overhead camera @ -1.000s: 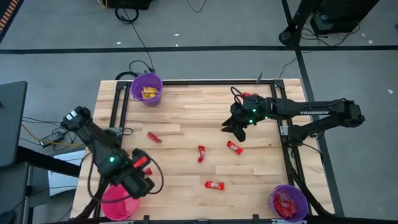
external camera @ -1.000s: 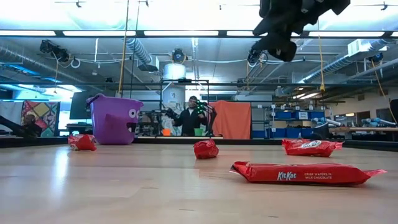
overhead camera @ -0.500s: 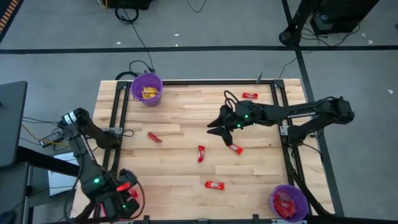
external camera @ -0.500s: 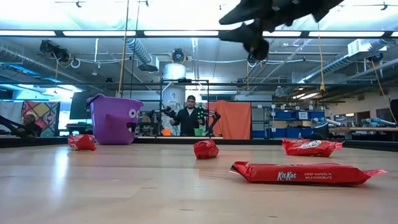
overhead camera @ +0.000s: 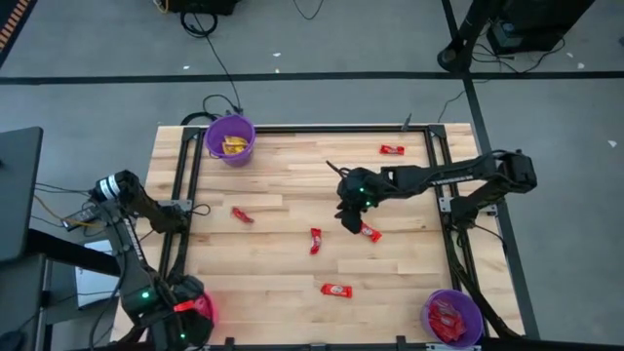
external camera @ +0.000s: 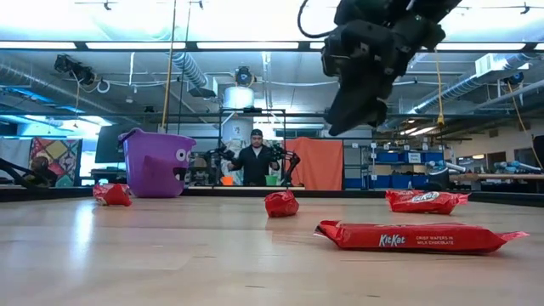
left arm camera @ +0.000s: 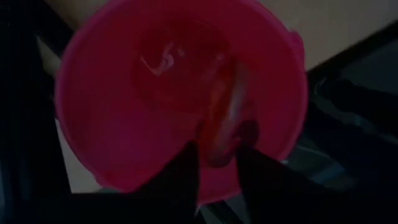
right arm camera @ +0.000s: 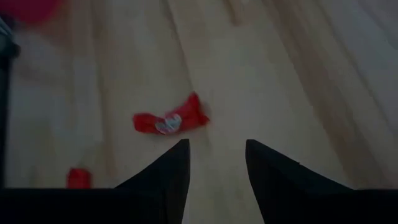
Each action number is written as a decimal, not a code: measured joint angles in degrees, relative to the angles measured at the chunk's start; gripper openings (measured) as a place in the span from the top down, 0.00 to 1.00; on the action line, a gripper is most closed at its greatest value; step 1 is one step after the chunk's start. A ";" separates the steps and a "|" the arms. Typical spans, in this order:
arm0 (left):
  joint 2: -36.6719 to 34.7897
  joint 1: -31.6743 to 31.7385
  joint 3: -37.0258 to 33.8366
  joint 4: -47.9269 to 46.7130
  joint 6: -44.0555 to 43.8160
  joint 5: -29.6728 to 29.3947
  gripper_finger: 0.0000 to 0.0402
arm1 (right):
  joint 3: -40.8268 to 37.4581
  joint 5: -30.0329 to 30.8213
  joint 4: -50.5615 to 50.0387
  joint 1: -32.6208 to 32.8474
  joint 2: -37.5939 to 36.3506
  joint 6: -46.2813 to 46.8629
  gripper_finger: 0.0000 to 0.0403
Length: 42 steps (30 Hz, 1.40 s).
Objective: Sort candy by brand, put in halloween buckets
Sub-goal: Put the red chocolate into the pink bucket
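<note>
High view: left pincer [overhead camera: 178, 310] now over pink bucket [overhead camera: 202, 310].

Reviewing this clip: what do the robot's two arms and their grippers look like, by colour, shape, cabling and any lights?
Both arms are dark, jointed and slim. The right arm carries a small green light near its wrist and a thin black cable looping off it. The left arm has a pale round cap at its base joint and shows green and red lights. The right gripper and left gripper each have two dark, tapered fingers.
</note>
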 joint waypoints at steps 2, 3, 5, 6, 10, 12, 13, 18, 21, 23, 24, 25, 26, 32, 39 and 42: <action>0.04 0.02 -0.07 -0.24 -0.21 0.06 0.62 | 1.48 2.21 -3.70 -1.26 -0.12 -2.14 0.59; 0.04 0.25 -0.05 -0.20 -0.29 0.08 0.57 | 2.53 3.31 -5.56 -2.20 -0.09 -3.62 0.59; 0.04 0.82 -0.05 0.45 -0.83 0.13 0.47 | 4.73 5.03 -11.13 -4.06 0.07 -7.11 0.59; 0.04 1.26 -0.05 1.27 -0.91 0.07 0.43 | 5.83 5.69 -14.02 -5.00 0.25 -8.69 0.59; 0.04 3.30 -0.01 3.69 0.20 -0.66 0.33 | 9.77 10.27 -23.12 -9.36 1.06 -13.33 0.59; -0.16 4.24 0.26 2.51 -0.43 -1.31 0.31 | 11.10 13.33 -25.62 -12.33 1.69 -14.17 0.59; -0.39 4.87 0.78 0.96 -1.08 -2.74 0.31 | 11.43 14.69 -26.73 -13.91 2.03 -14.25 0.59; -3.34 8.66 5.04 -6.85 2.38 -16.20 0.32 | 11.46 18.17 -30.64 -23.04 3.68 -12.49 0.59; -5.93 10.11 7.02 -10.91 5.68 -24.89 0.34 | 11.43 18.39 -30.35 -28.44 5.10 -12.32 0.59; -8.05 11.24 7.40 -13.81 7.57 -28.35 0.35 | 11.43 18.24 -28.64 -31.84 6.43 -12.32 0.59; -8.98 12.03 7.40 -14.45 8.48 -29.50 0.35 | 11.43 18.23 -27.37 -33.41 7.43 -12.28 0.59; -9.87 12.95 7.40 -15.21 9.73 -30.32 0.36 | 11.43 17.99 -26.45 -35.01 8.32 -12.02 0.59; -10.62 13.94 7.40 -15.84 11.11 -30.97 0.36 | 11.43 17.74 -26.22 -36.45 9.44 -11.54 0.59; -14.35 20.37 7.40 -15.72 21.44 -31.70 0.37 | 12.52 21.81 -28.60 -41.17 16.05 -7.51 0.59; -15.78 27.83 7.40 -15.01 34.58 -30.55 0.37 | 19.06 21.24 -30.76 -41.36 19.56 -6.37 0.59; -16.00 30.27 7.40 -14.84 38.70 -29.53 0.37 | 22.59 22.23 -35.45 -41.36 20.69 -7.64 0.59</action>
